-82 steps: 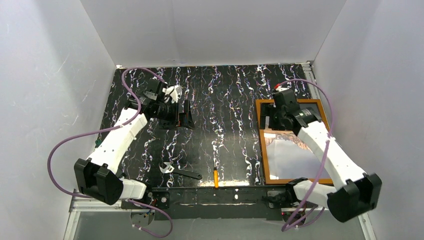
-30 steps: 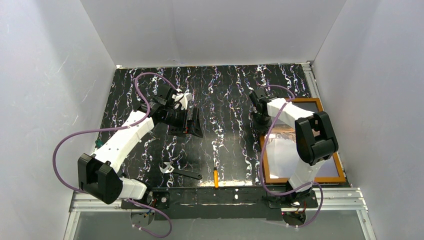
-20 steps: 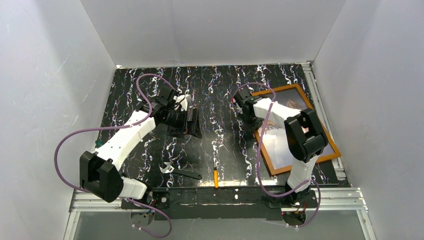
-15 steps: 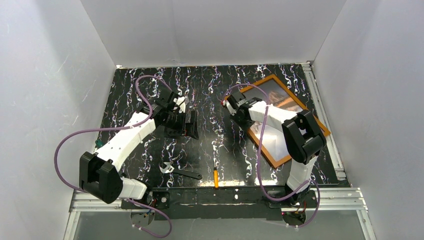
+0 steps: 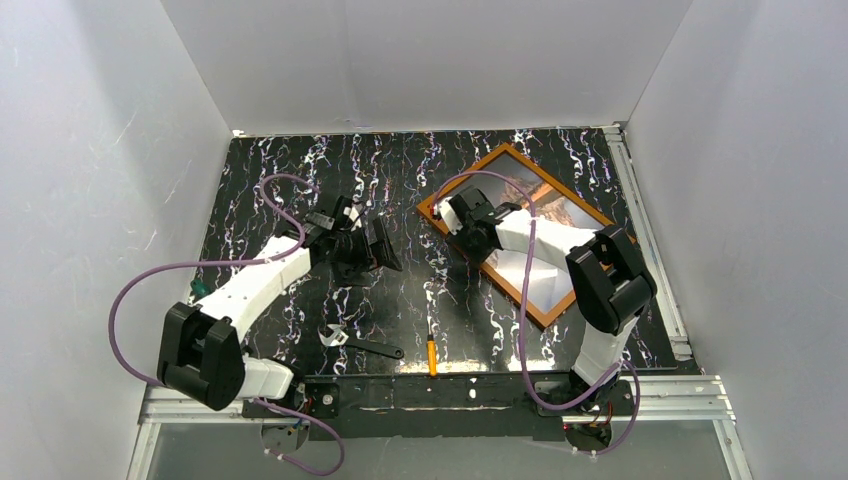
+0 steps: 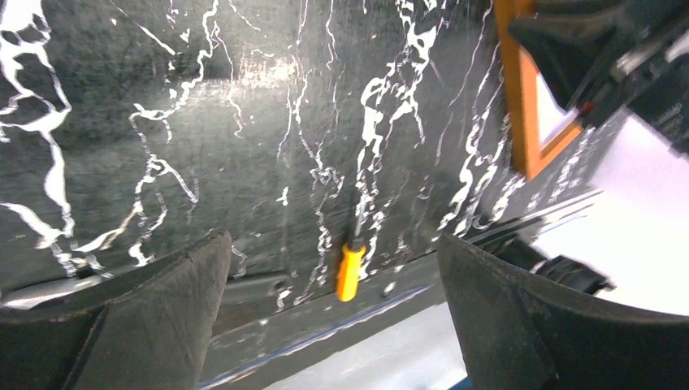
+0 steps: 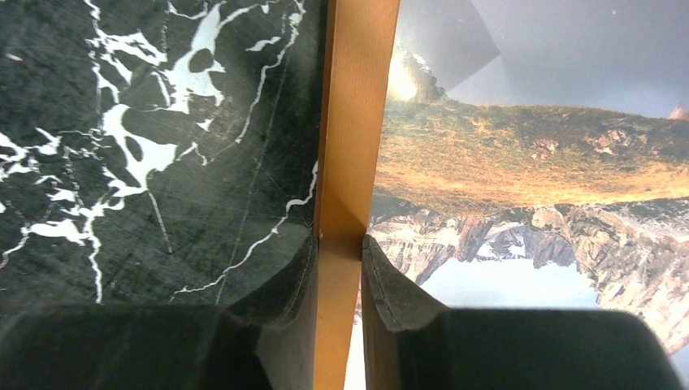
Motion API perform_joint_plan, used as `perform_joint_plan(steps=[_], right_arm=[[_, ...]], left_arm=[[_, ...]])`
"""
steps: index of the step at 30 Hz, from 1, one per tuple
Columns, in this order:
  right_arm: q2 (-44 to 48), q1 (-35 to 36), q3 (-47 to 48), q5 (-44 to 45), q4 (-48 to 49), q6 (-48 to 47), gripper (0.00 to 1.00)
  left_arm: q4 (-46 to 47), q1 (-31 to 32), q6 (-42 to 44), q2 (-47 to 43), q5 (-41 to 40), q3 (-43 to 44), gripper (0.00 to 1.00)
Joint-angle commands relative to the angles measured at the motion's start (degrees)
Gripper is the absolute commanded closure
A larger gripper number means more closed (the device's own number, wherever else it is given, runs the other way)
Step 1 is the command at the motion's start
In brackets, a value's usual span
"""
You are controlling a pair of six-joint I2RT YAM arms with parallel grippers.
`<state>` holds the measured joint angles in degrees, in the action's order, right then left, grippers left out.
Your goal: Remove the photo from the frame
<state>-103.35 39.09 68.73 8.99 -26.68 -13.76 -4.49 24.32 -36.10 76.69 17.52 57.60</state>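
The orange-brown wooden frame lies turned like a diamond on the black marbled table, right of centre. The photo of brown mountains and pale water sits inside it. My right gripper is shut on the frame's left border. In the right wrist view both pads pinch that wooden strip at the gripper, with the photo just to the right. My left gripper hovers left of the frame with its fingers wide open, holding nothing.
A grey wrench and an orange-handled screwdriver lie near the front edge; the screwdriver shows between my left fingers. White walls close in the table on three sides. A frame corner appears in the left wrist view.
My right arm has dragged the frame leftward toward the table's middle and turned it from square-on to a diamond angle. My left gripper has shifted slightly and stays open.
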Motion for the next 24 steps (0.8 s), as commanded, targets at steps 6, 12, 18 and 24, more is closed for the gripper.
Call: perform_joint_plan(steps=[6,12,18,24], right_arm=[[5.59,0.90,5.03,-8.54,-1.58,12.89,0.99],[12.08,0.90,6.17,-17.34,-2.47,24.01,0.99],[11.62,0.88,4.70,-16.45,-1.47,23.99,0.99],[11.24,0.90,4.73,-15.58,-0.85,24.68,0.99]], left_arm=[[27.13,-2.61,-33.02,4.57,7.60,-9.31,0.00],[54.73,-1.28,-48.94,26.74,8.49,-4.52,0.00],[65.69,1.69,-49.84,31.76,5.97,-4.66,0.06],[65.19,1.79,-49.43,27.34,3.76,-11.23,0.02]])
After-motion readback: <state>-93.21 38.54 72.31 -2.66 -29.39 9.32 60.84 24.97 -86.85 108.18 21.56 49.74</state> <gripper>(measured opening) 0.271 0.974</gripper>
